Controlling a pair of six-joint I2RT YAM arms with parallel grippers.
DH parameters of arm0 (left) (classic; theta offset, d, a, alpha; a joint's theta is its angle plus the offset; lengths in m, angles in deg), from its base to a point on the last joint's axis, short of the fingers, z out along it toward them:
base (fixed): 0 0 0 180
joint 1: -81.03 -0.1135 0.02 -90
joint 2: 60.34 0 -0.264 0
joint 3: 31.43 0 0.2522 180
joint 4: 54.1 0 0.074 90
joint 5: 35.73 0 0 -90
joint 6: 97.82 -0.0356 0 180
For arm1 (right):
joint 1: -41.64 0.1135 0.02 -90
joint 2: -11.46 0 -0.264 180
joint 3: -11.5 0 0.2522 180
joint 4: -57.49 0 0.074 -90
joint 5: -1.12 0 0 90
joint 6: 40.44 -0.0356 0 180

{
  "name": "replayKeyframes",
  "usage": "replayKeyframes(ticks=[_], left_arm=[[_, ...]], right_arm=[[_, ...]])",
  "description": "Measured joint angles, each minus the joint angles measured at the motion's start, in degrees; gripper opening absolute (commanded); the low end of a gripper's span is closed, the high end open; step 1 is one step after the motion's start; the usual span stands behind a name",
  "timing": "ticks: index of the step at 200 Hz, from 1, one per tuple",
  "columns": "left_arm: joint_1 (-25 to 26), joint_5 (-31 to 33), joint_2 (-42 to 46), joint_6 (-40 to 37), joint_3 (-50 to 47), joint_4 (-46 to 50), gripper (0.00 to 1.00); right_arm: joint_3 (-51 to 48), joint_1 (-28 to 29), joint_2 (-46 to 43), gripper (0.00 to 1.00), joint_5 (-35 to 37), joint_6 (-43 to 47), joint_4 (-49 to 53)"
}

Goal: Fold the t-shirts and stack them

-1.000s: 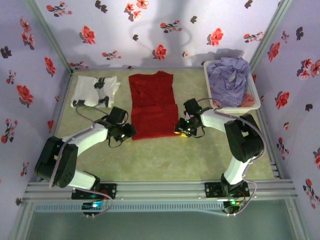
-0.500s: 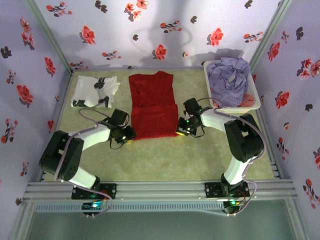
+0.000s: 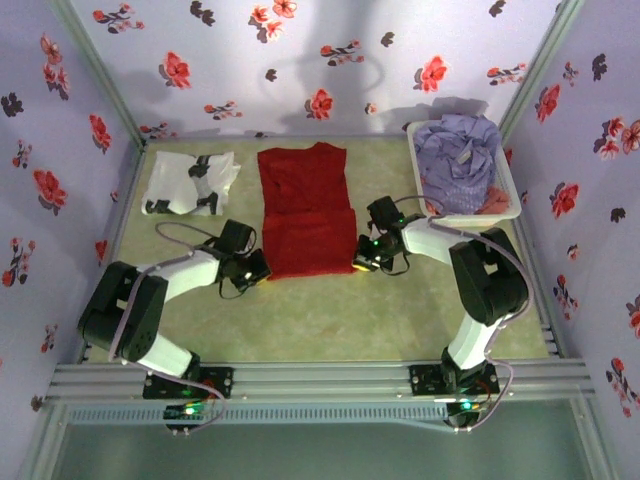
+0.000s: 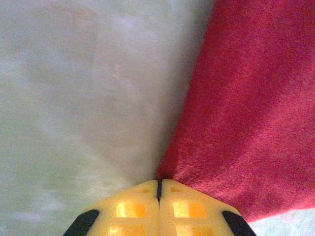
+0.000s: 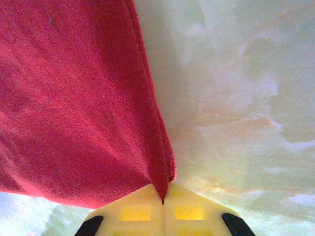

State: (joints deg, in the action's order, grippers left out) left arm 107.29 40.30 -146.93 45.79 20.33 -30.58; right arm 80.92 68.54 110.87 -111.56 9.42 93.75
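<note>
The red t-shirt (image 3: 305, 215) lies flat in the middle of the table, its lower part folded over. My left gripper (image 3: 262, 270) sits at its near left corner and my right gripper (image 3: 358, 262) at its near right corner. In the left wrist view the yellow jaws of the left gripper (image 4: 159, 182) are shut, with the red t-shirt's (image 4: 246, 108) corner running into the slit. In the right wrist view the right gripper (image 5: 163, 189) pinches a fold of the red t-shirt's (image 5: 74, 108) edge. A white t-shirt with black print (image 3: 190, 182) lies folded at the back left. A lavender t-shirt (image 3: 455, 150) is heaped in the basket.
The white plastic basket (image 3: 482, 214) stands at the back right, close behind my right arm. Flowered walls enclose the table on three sides. Bare green tabletop (image 3: 330, 320) stretches between the red t-shirt and the arm bases.
Both grippers have closed on the near corners of the red t-shirt. The left gripper has come down a little to the cloth's edge; the right arm has barely moved.
</note>
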Motion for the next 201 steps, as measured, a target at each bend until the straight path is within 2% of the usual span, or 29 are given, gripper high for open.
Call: replayKeyframes(ticks=[33, 81, 116, 152, 173, 201], left_arm=[[1.8, 0.2, 4.5, -0.2, -2.8, 1.0, 0.00], [6.8, 2.0, 16.9, 1.6, -9.9, 6.3, 0.00], [13.3, 4.1, 28.3, 7.4, -14.0, 12.7, 0.00], [23.4, 8.2, 37.8, 15.1, -14.1, 21.5, 0.00], [26.9, 9.8, 39.5, 18.0, -13.4, 25.6, 0.00], [27.4, 11.9, 37.2, 18.7, -7.3, 30.2, 0.00]], right_arm=[[-2.8, 0.3, -3.5, 0.00, -0.1, 0.0, 0.1], [-11.0, 4.2, -10.4, 0.00, -0.1, -1.5, 1.8], [-17.6, 9.2, -20.2, 0.00, 0.0, -5.7, 3.7], [-22.6, 15.6, -33.0, 0.00, 1.3, -12.9, 6.7], [-24.2, 17.0, -39.6, 0.00, 2.1, -16.2, 9.2], [-23.1, 17.0, -44.1, 0.00, 4.4, -17.4, 13.2]])
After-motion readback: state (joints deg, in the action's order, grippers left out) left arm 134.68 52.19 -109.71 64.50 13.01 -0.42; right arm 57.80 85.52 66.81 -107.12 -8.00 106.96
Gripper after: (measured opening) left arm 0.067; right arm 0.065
